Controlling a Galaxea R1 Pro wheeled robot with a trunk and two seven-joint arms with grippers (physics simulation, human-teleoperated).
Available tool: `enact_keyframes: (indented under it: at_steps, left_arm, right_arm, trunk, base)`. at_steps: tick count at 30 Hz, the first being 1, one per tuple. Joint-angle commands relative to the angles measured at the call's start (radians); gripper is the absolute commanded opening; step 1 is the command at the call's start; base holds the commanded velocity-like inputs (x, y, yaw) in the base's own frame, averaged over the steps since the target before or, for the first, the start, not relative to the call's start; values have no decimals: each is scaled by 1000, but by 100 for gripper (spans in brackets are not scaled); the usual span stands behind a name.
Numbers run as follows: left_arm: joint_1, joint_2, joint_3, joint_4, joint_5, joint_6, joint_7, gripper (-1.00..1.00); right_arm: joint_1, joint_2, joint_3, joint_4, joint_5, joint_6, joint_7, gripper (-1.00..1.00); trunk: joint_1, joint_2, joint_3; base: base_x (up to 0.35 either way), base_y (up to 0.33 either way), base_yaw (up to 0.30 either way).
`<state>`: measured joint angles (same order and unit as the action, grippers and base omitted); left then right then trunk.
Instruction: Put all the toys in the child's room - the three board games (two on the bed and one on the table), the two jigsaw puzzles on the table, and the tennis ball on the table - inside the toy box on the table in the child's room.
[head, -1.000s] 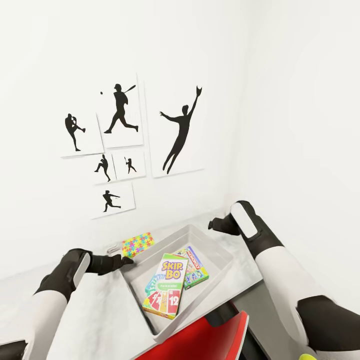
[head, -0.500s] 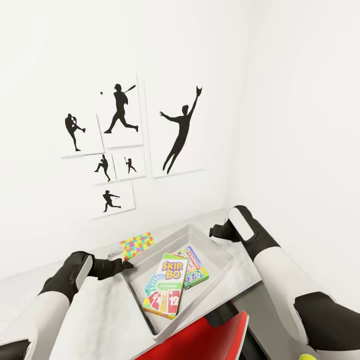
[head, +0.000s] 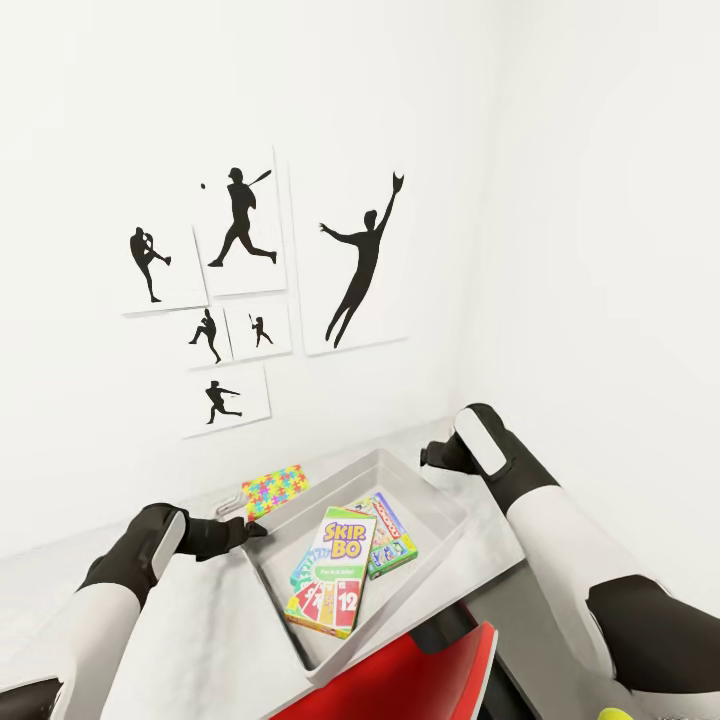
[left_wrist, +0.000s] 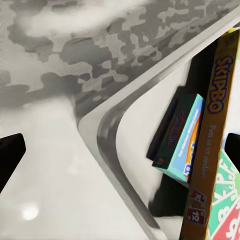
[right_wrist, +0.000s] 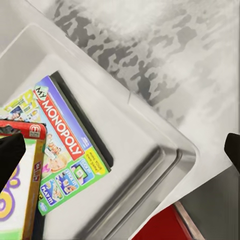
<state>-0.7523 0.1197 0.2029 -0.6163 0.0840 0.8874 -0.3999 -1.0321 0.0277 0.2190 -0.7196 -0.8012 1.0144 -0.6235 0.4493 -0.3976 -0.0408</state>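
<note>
Red chair (head: 400, 680): nearest the robot, its back edge tucked under the table's front edge.
Toy box (head: 440, 500): a light-grey open bin on the grey-mottled table (head: 180, 640), between the two arms.
Skip-Bo game (head: 335, 570): lying in the toy box, uppermost in the pile.
Monopoly game (head: 392, 545): flat on the box floor beside the Skip-Bo game and partly under it; a teal box (left_wrist: 182, 137) also lies beneath.
Left gripper (head: 250, 527): fingers spread wide with nothing between them, poised at the toy box's left corner.
Right gripper (head: 428, 455): jaws parted and empty, above the box's far right corner.
Jigsaw puzzle (head: 275, 490): a multicoloured box on the table just beyond the left gripper, outside the toy box.
Wall: white, hung with black baseball silhouette prints (head: 240, 215).
</note>
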Motion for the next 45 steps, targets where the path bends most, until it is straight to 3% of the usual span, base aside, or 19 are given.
enact_keyframes:
  at_steps: [1,9,14,25,33,45]
  left_arm:
    - [-1,0,2,-1,8,8,3,100]
    - [-1,0,3,0,9,9,37,100]
    - [-1,1,3,0,10,16,48,100]
    - [-1,1,6,-1,10,36,49,100]
    - [-5,5,6,-12,12,145,42,100]
    - [-7,2,6,-13,13,159,41,100]
  right_arm:
    - [-4,0,3,0,-9,1,-10,100]
    - [-16,-2,3,5,51,1,-9,100]
    - [-17,-2,2,5,68,1,-5,100]
    - [-17,-2,2,3,71,1,-1,100]
    - [-17,-2,3,3,70,2,1,100]
    - [-16,-2,3,3,69,2,2,100]
  trunk:
    - [1,-2,-2]
    - [1,-2,-2]
    - [1,-2,-2]
    - [1,-2,-2]
    - [1,-2,-2]
    - [1,-2,-2]
  base:
    - [0,0,0]
    - [0,0,0]
    - [0,0,0]
    - [0,0,0]
    - [0,0,0]
    - [0,0,0]
